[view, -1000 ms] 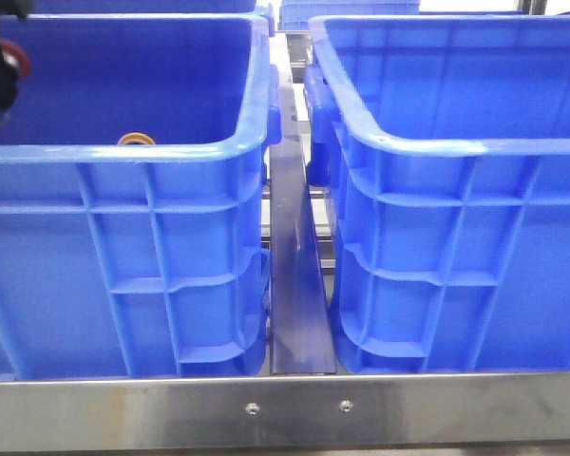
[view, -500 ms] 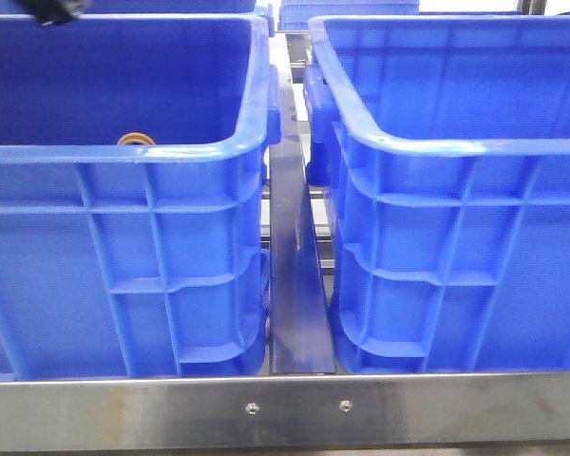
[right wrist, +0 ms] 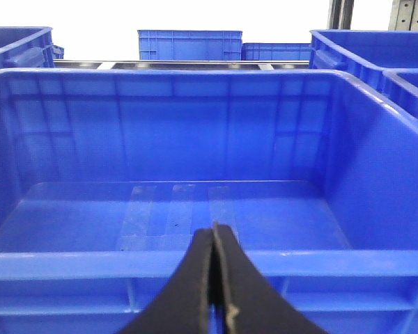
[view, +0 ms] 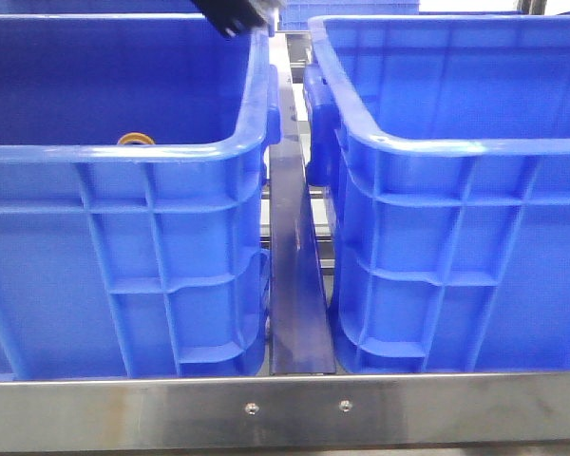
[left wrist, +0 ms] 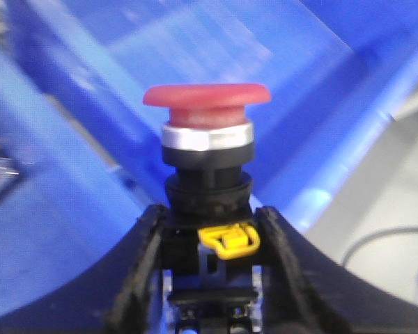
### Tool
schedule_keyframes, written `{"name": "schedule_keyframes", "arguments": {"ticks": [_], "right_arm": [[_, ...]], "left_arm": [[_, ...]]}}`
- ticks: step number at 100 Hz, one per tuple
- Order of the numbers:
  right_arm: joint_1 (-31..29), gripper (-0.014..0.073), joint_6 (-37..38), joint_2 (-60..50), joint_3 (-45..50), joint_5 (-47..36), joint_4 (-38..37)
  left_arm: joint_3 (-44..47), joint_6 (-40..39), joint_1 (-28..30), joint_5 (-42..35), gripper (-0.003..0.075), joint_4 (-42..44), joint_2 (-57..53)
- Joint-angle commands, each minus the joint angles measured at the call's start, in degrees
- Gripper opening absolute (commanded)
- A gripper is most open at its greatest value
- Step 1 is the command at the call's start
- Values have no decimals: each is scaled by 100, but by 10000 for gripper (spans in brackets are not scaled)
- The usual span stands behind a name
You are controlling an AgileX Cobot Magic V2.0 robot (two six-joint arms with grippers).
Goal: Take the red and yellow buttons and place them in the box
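Across the front view, two large blue crates were seen side by side on a steel-edged bench (view: 294,410), with a narrow metal strip (view: 299,285) between them. The left crate (view: 123,237) held the yellow button (view: 135,140), only its orange cap showing above the near rim. The right crate, taken to be the box (view: 465,237), appeared empty in the right wrist view.

At the top edge of the front view, a dark part of the left gripper (view: 233,14) was seen over the left crate's far right corner, near the gap. In the left wrist view, the red button (left wrist: 206,118) was gripped by its black body, cap upright. The right gripper (right wrist: 214,278) was seen with its jaws pressed together on nothing, facing the box.

The step in hand was judged to be the carry to the box. It would be done well if the grip were kept firm, the rims cleared, and the release made low over the box floor.
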Motion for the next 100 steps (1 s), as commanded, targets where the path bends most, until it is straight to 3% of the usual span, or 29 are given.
{"name": "schedule_keyframes", "arguments": {"ticks": [1,32,66,100], "right_arm": [[-23,-103,-23,-104,25,-511,-75],[-23,-103,-23,-104,-102,-581,-75],[-18,-101,-23,430,-1633,1694,-80],[-18,-101,-23,1897,-2804,2496,-74]], "left_arm": [[-160,20,-206,-444,78,-97,-48],[-160,20,-294,-421,78,-97,124],[-160,20,-294,-421,60,-97,126],[-160,20,-294,-421,60,-97,126]]}}
